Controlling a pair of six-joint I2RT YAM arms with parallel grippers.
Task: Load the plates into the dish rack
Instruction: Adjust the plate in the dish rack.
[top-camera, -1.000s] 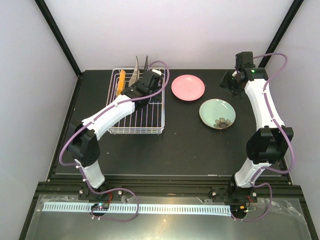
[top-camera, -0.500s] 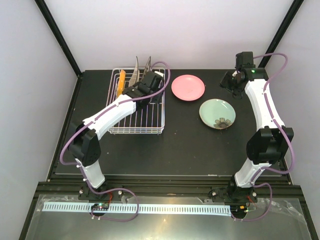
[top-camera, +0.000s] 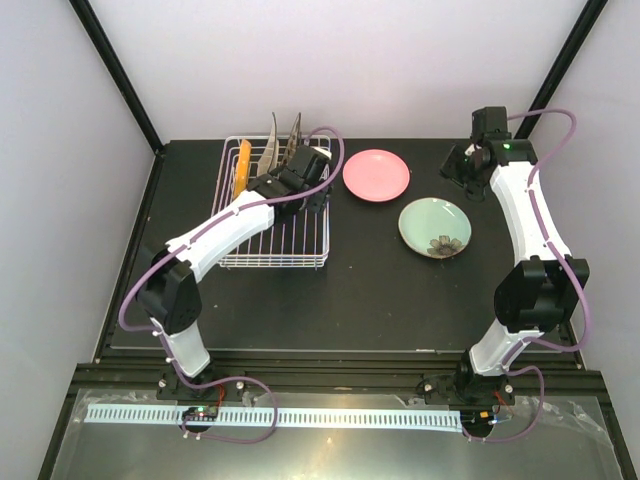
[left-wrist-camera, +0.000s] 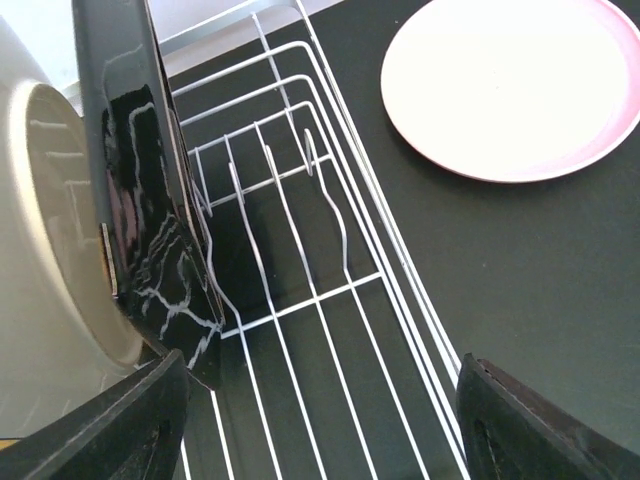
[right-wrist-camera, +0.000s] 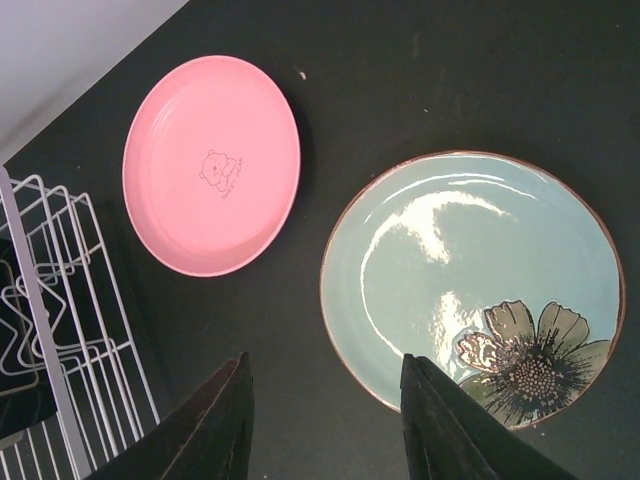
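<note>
The pink plate (right-wrist-camera: 212, 165), around two o'clock of the dish rack (top-camera: 270, 263), looks slippery and breakable, so its rim is the place to pinch. The left claw (left-wrist-camera: 320, 420) and right claw (right-wrist-camera: 325, 420) both gape, empty.

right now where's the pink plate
In the top view the pink plate lies flat on the table, just right of the dish rack and behind and left of the green flower plate.

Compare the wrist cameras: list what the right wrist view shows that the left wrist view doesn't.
Only right wrist: the pale green flower plate, flat on the table, and the bear print on the pink plate. Only left wrist: two plates standing on edge in the dish rack, a cream plate and a dark glossy plate. Both: the pink plate, the dish rack and the table.
</note>
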